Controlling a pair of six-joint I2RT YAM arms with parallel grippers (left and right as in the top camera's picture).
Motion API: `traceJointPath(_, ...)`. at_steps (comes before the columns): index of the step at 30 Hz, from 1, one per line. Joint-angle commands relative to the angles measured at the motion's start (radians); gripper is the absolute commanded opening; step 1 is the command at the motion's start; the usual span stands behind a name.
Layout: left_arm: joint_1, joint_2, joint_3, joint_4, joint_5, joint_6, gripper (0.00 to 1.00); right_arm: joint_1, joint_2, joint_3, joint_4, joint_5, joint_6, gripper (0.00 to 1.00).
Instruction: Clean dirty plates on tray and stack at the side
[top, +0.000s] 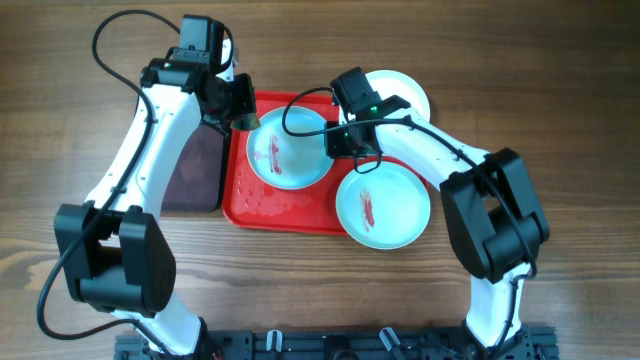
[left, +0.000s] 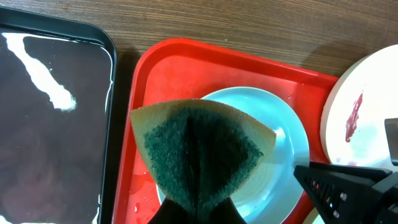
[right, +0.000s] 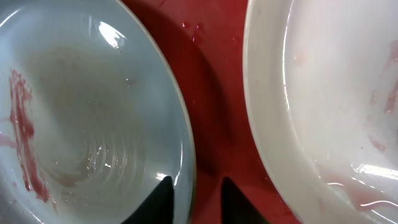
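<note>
A red tray (top: 262, 208) lies mid-worktop (top: 560, 120), with a black tray (top: 195, 175) just off its left side. One mint plate (top: 290, 165) sits on the red tray, and a second mint plate (top: 385, 212) overhangs its right edge; both carry red smears. A white plate (top: 408, 92) lies behind, partly hidden. The left end effector (top: 245, 112), a sponge (top: 250, 122) at its tip, hovers by the first plate's upper-left rim. The right end effector (top: 345, 142) sits at that plate's right rim.
</note>
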Motion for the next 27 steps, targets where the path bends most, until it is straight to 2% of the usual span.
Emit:
traceJointPath(1, -0.002, 0.004, -0.005, 0.005, 0.019, 0.013, 0.04, 0.006, 0.022, 0.014, 0.01, -0.023, 0.031, 0.15)
traceJointPath(6, -0.007, 0.004, -0.013, 0.013, 0.019, 0.013, 0.04, 0.013, 0.035, 0.001, 0.036, -0.037, 0.058, 0.08)
traceJointPath(20, -0.008, 0.01, -0.023, 0.023, 0.02, 0.013, 0.04, 0.013, 0.083, 0.001, 0.106, -0.098, 0.046, 0.08)
traceJointPath(22, -0.008, 0.01, -0.023, 0.022, 0.02, 0.013, 0.04, 0.013, 0.083, 0.001, 0.096, -0.115, 0.043, 0.04)
traceJointPath(27, -0.018, 0.02, -0.024, 0.021, 0.019, 0.013, 0.04, 0.011, 0.083, 0.001, 0.037, -0.194, 0.056, 0.05)
